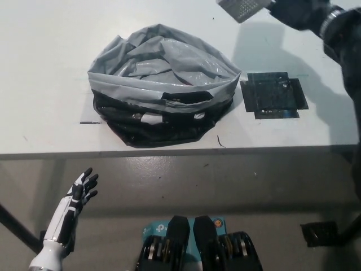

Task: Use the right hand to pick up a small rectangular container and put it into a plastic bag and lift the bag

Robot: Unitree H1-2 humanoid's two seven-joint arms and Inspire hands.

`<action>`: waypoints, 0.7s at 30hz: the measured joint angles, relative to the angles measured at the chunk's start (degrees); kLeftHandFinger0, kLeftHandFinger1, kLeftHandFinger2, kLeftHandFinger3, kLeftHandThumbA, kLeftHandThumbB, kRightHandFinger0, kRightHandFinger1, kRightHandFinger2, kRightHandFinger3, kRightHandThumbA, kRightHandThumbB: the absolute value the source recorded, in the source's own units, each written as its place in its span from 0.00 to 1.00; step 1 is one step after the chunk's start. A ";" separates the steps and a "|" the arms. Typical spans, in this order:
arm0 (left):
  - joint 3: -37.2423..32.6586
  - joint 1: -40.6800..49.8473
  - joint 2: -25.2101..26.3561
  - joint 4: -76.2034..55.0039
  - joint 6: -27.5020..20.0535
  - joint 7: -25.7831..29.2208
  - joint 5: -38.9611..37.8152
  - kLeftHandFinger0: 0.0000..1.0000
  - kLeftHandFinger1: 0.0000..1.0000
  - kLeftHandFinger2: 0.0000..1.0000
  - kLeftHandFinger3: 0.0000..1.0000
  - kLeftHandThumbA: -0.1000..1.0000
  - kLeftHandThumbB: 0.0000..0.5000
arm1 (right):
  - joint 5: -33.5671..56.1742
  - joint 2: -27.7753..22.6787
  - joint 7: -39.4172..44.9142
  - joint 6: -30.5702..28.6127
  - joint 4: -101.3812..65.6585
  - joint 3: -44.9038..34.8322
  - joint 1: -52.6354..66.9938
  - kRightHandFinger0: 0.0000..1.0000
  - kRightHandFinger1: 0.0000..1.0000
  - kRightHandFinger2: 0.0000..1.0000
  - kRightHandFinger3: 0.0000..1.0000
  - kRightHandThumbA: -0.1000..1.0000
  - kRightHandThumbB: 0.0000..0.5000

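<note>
The small rectangular container point(243, 8), a grey block with a finely dimpled, grainy face, is in the air at the far edge of the tabletop point(45, 68), beyond the far right side of the bag and cut off by the top of the view. My black right hand point(296, 11) is clamped on its right end, my dark arm running down along the tabletop's right edge. The container tilts, its lower corner pointing toward the bag.

The plastic bag point(163, 84) sits near the middle of the tabletop, close to the front edge. It is crumpled into a low, roughly round heap with an open mouth. The upper rim is glossy grey film, creased and folded inward; the lower part is shiny black, bunched in rolls against the tabletop.

Just right of the bag lies a flat black square mat point(273, 95), slightly glossy, with small tabs sticking out from its sides.

The tabletop is smooth, matte white.

My white left hand point(82, 189) rests below the front edge of the tabletop, at the lower left, holding nothing, its dark-tipped fingers spread apart.
</note>
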 measured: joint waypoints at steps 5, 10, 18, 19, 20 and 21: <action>-0.08 0.51 0.00 -0.01 0.01 -0.01 0.24 1.00 1.00 1.00 1.00 1.00 0.41 | 1.84 1.66 -0.79 0.01 0.04 2.49 -2.55 0.00 0.23 0.69 0.87 0.00 0.30; -0.34 0.55 0.02 -0.06 0.03 -0.01 0.62 1.00 1.00 1.00 1.00 1.00 0.45 | 2.61 3.52 -2.02 0.03 0.05 5.14 -4.43 0.00 0.24 0.72 0.94 0.00 0.31; -1.13 0.38 0.05 -0.05 0.02 -0.02 1.37 1.00 1.00 1.00 1.00 1.00 0.43 | 2.58 7.83 -3.47 0.04 2.04 9.75 -5.57 0.00 0.28 0.64 0.64 0.00 0.19; -1.21 0.29 0.05 -0.05 0.01 -0.02 1.51 1.00 1.00 1.00 1.00 1.00 0.43 | 2.39 8.57 -3.58 0.04 2.11 10.79 -5.60 0.00 0.28 0.64 0.64 0.00 0.19; -1.24 0.22 0.05 -0.05 0.01 -0.02 1.58 1.00 1.00 1.00 1.00 1.00 0.45 | 2.23 8.89 -3.60 0.04 2.07 11.37 -5.60 0.00 0.28 0.62 0.63 0.00 0.21; -1.25 0.15 0.05 -0.06 0.00 -0.02 1.69 1.00 1.00 1.00 1.00 1.00 0.45 | 1.71 9.19 -3.57 0.04 1.99 12.53 -5.58 0.00 0.28 0.62 0.67 0.00 0.22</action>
